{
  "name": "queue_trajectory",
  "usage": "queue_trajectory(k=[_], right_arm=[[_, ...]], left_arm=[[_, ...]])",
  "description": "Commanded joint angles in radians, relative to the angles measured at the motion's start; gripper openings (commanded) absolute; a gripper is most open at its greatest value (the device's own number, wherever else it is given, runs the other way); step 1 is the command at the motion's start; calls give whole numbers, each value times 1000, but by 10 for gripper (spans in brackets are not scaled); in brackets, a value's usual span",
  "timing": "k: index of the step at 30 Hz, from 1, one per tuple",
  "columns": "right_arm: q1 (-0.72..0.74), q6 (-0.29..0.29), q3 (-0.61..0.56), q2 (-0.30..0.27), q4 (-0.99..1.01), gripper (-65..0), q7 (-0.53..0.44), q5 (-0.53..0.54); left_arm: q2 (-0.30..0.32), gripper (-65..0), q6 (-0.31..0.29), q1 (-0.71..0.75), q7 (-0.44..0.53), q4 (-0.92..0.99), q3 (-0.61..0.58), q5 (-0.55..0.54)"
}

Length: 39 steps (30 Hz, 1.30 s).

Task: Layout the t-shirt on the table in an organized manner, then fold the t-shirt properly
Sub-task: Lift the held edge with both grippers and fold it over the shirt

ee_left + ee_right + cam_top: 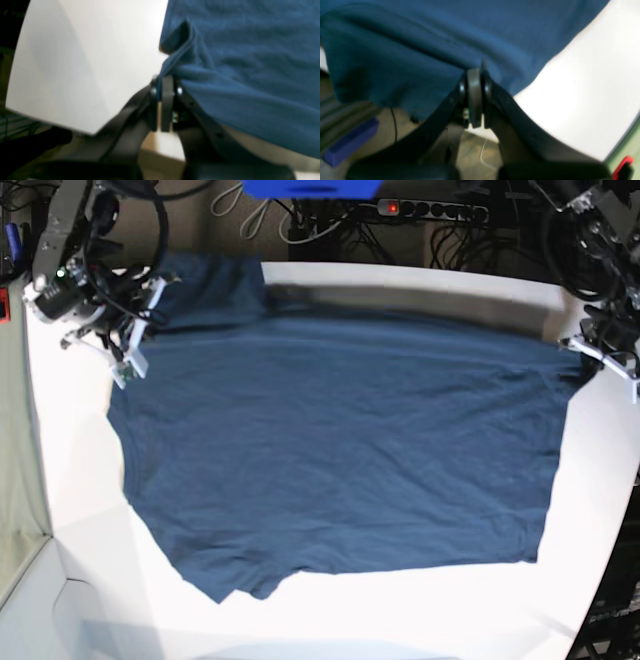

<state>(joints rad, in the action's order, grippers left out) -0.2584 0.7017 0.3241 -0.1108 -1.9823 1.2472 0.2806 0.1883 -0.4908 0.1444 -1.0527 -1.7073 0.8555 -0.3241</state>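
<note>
From the left wrist camera, the left gripper point(162, 82) has its two fingers pressed together on the edge of the t-shirt point(250, 62). A thin fold of blue cloth runs right down between the fingers. The white table point(82, 62) fills the left side, and the shirt fills the right side.

From the right wrist camera, the right gripper point(475, 80) is closed too. The edge of the t-shirt point(420, 50) sits right at its tips, so it looks like it is pinching the cloth. The picture is blurry here. The table point(582, 95) shows white on the right.

From the base camera, the t-shirt point(340, 460) is spread wide over the table point(330, 620). It lies mostly flat, with long soft wrinkles across it. The right gripper point(130, 345) holds one far corner on the left of this view. The left gripper point(600, 355) holds the other far corner on the right of this view. The cloth between them looks pulled straight. The near edge has a small bumpy bit at the lower left. One part near the top left is bunched and sticks out past the rest.

I think the laying-out part is nearly done. The bunched part needs smoothing. No folding has been done yet, so all of that is left.
</note>
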Motion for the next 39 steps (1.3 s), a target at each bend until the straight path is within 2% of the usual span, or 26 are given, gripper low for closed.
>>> queue_trajectory(k=[1, 12, 21, 26, 39], right_arm=[[21, -4, 4, -10, -19, -650, -4, -1], [164, -4, 2, -10, -7, -650, 4, -2], [276, -4, 0, -10, 100, -650, -2, -2], [334, -4, -49, -22, 182, -650, -7, -2], [466, -4, -75, -30, 340, -650, -10, -2]], left_arm=[[20, -650, 5, -10, 21, -17, 3, -7], [27, -650, 10, -81, 21, 17, 3, -7], [27, -650, 11, -165, 22, 60, 1, -2], [26, -650, 11, -210, 21, 69, 0, 0], [40, -650, 13, -277, 32, 237, 1, 0]])
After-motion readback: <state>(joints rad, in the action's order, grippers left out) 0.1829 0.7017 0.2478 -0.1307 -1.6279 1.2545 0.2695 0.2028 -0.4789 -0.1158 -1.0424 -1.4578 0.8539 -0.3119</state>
